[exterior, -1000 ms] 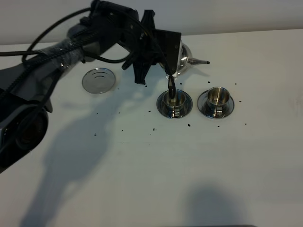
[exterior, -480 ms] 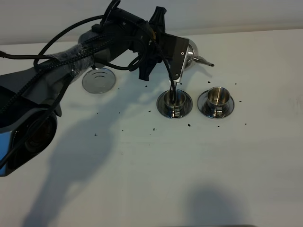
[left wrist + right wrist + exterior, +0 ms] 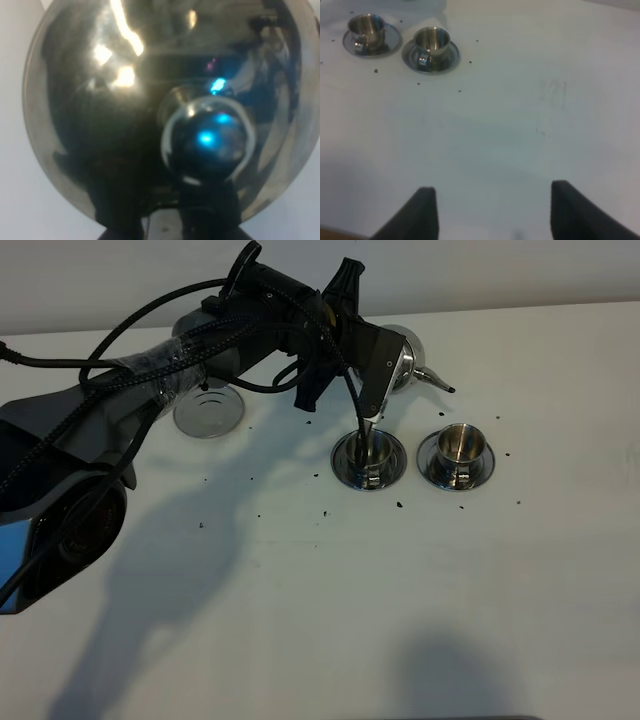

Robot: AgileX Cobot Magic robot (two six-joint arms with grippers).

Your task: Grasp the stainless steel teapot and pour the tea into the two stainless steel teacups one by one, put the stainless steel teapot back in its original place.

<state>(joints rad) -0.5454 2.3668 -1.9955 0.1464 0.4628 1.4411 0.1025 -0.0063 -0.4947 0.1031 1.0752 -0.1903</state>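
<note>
Left tool [image 3: 372, 400] clamped on the teapot [image 3: 405, 352], spout aimed rightward.
From above, the outstretched left arm holds the teapot over the desk [image 3: 300, 590], just behind the left teacup [image 3: 369, 452], spout toward the right teacup [image 3: 462, 445]. The left wrist shows its lid [image 3: 207, 142] close up. The right tool [image 3: 490, 200] stands open, empty, well apart from both.
</note>
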